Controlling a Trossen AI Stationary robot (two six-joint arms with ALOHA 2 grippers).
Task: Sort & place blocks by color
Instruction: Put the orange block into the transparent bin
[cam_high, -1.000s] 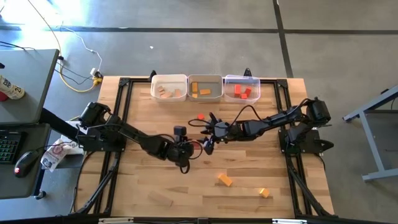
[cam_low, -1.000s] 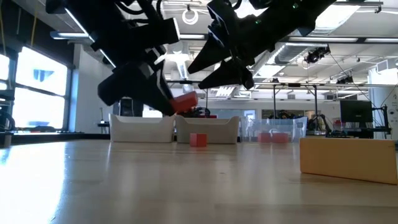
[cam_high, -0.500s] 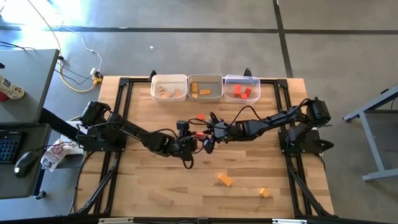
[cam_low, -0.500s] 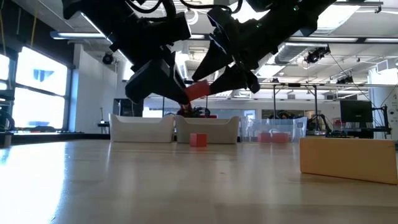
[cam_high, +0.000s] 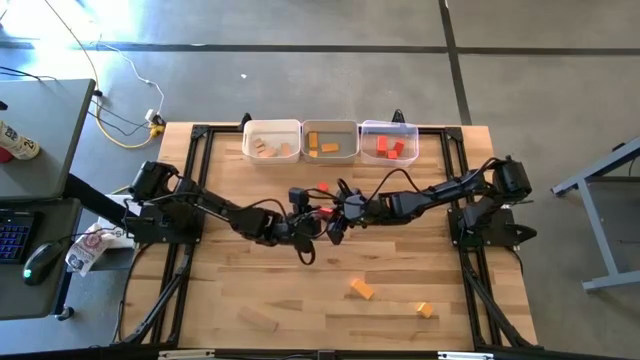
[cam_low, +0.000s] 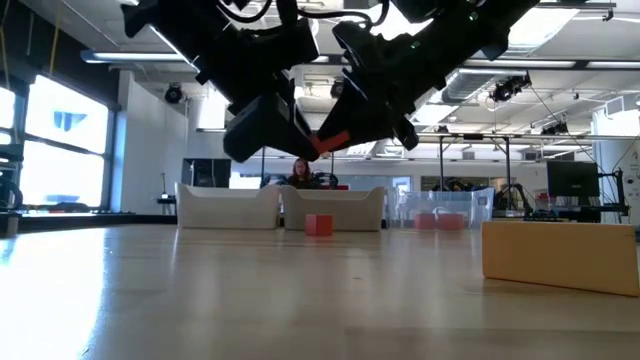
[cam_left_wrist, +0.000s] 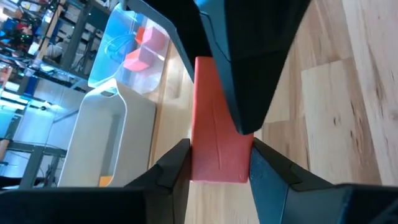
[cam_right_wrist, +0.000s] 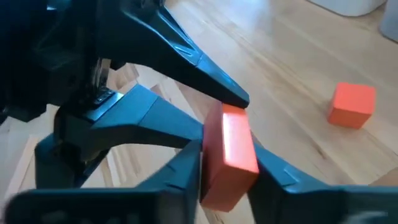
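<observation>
**Red bar changing grippers in mid-air**

Above the table's middle, both grippers are clamped on one red bar (cam_left_wrist: 217, 137): the left gripper (cam_left_wrist: 214, 165) pinches one end, the right gripper (cam_right_wrist: 227, 165) the other. To hand over cleanly, I'd say the left should let go only once the right's hold is firm, then back straight off. A loose red cube (cam_right_wrist: 352, 106) sits nearby on the wood. From above, the arms hide nearly all of the bar; the clear bin (cam_high: 389, 140) with red blocks lies beyond.

both grippers meet mid-table (cam_high: 200, 310) on one block (cam_left_wrist: 217, 146).
</observation>
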